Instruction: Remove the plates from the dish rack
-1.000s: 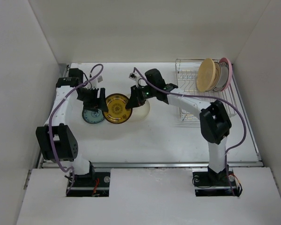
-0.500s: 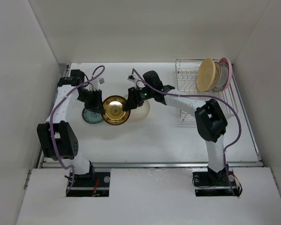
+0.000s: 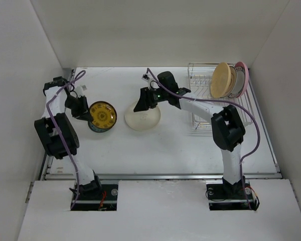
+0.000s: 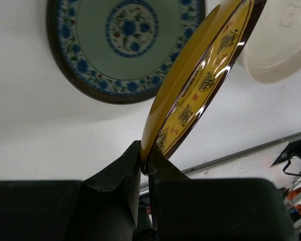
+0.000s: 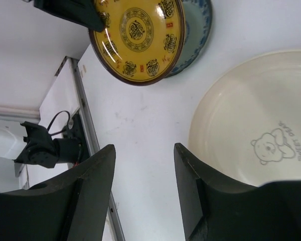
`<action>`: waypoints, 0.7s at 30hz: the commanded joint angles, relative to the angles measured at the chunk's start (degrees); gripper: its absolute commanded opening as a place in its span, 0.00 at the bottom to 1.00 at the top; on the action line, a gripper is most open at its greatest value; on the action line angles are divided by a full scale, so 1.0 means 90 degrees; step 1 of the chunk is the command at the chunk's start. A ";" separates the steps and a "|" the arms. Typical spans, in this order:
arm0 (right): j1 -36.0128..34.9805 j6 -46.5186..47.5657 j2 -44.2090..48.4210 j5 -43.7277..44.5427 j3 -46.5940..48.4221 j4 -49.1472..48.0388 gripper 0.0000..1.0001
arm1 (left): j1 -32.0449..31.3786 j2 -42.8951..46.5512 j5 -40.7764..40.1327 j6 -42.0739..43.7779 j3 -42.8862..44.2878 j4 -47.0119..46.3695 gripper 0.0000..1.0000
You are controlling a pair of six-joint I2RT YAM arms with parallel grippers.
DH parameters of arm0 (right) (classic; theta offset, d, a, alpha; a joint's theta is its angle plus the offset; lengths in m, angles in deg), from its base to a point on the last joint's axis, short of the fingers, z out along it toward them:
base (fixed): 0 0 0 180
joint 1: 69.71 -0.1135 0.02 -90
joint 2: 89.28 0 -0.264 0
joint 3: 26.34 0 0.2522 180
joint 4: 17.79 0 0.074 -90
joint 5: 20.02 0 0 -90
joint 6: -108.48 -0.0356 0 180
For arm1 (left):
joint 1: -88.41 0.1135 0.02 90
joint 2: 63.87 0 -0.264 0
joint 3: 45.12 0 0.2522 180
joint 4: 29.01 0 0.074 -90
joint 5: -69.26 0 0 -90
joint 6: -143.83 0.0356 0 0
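Note:
My left gripper (image 3: 88,114) (image 4: 146,160) is shut on the rim of the small yellow-and-black patterned plate (image 3: 102,115) (image 4: 200,85) (image 5: 138,35). That plate hangs tilted just above the small blue patterned plate (image 3: 97,127) (image 4: 125,45) (image 5: 199,35), which lies flat on the table. My right gripper (image 3: 139,105) (image 5: 144,150) is open and holds nothing; it hovers over the left edge of the cream plate (image 3: 143,117) (image 5: 261,130). The dish rack (image 3: 203,120) stands at the back right with a tan plate (image 3: 220,79), a white dark-rimmed plate (image 3: 234,84) and a pink plate (image 3: 243,75) upright in it.
White walls close in the table on the left, back and right. A metal rail (image 5: 83,100) runs along the table's left side, close to the left arm. Both arm bases (image 3: 93,193) sit at the near edge.
The yellow plate passed from hand to hand: my left gripper shut on its rim, my right gripper opened and let go. The left arm then carried it left, over the blue plate.

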 commanded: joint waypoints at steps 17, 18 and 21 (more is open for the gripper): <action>0.0124 0.0020 0.0615 0.0012 -0.0216 -0.0116 0.56 | 0.0202 -0.1231 -0.1241 -0.0621 0.0234 -0.0289 0.21; 0.0124 0.0020 0.0615 0.0012 -0.0216 -0.0116 0.56 | 0.0202 -0.1231 -0.1416 -0.0621 0.0234 -0.0348 0.18; 0.0124 0.0078 0.0673 0.0012 -0.0216 -0.0116 0.56 | 0.0202 -0.1231 -0.1544 -0.0738 0.0312 -0.0348 0.21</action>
